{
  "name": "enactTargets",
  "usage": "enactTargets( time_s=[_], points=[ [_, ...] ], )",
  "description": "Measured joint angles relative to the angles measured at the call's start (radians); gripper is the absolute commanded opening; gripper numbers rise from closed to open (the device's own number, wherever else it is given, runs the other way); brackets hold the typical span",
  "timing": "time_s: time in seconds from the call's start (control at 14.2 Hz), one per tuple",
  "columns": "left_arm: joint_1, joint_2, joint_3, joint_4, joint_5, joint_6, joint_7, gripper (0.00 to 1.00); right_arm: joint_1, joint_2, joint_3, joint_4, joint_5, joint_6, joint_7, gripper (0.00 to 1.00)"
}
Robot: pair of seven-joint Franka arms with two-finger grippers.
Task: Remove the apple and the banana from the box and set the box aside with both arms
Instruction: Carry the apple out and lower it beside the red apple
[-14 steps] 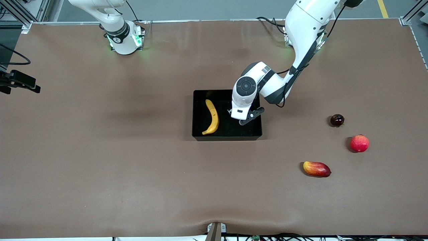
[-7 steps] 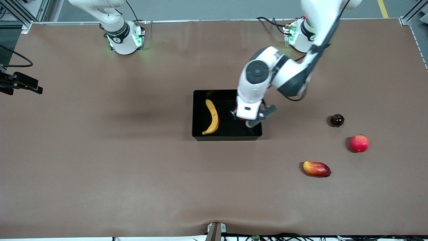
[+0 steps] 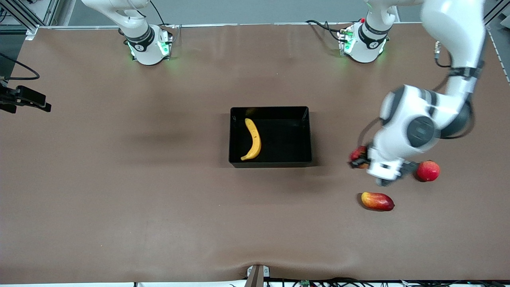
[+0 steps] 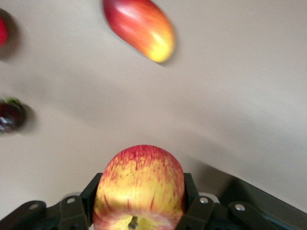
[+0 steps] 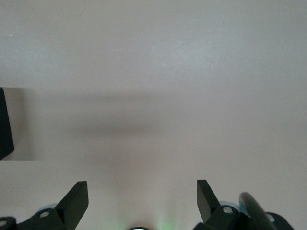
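The right gripper (image 5: 139,201) waits with jaws wide apart over bare table, toward the right arm's end, holding nothing. The box (image 3: 306,135) sits mid-table with the banana (image 3: 253,139) lying in it along the wall toward the right arm. The banana looks light, firm and smooth; its curved middle is probably the best hold, with room in the box for fingers beside it. The left gripper (image 3: 364,158) is clamped on the apple (image 4: 139,184), small, hard and likely slippery, over open table near the mango (image 3: 377,201) and a red fruit (image 3: 428,170). Free space lies between box and mango.
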Motion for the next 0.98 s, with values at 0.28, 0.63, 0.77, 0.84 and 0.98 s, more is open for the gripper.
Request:
enactTargets(
  time_s=[0.28, 0.63, 0.77, 0.84, 0.98],
  points=[
    [0.160, 0.111, 0.000, -0.025, 0.098, 0.111, 0.131, 0.00, 0.000, 0.000, 0.000, 0.000, 0.000, 0.000, 0.000, 1.00],
    [0.190, 0.220, -0.003, -0.041, 0.195, 0.190, 0.144, 0.58, 0.000, 0.000, 0.000, 0.000, 0.000, 0.000, 0.000, 1.00],
    [0.194, 0.220, -0.006, -0.037, 0.197, 0.191, 0.153, 1.00, 0.001, 0.000, 0.001, 0.000, 0.000, 0.000, 0.000, 1.00],
    [0.194, 0.220, -0.007, -0.037, 0.197, 0.193, 0.155, 1.00, 0.001, 0.000, 0.001, 0.000, 0.000, 0.000, 0.000, 1.00],
    [0.194, 0.216, -0.014, -0.027, 0.198, 0.194, 0.163, 1.00, 0.002, 0.000, 0.002, 0.000, 0.000, 0.000, 0.000, 1.00]
  ],
)
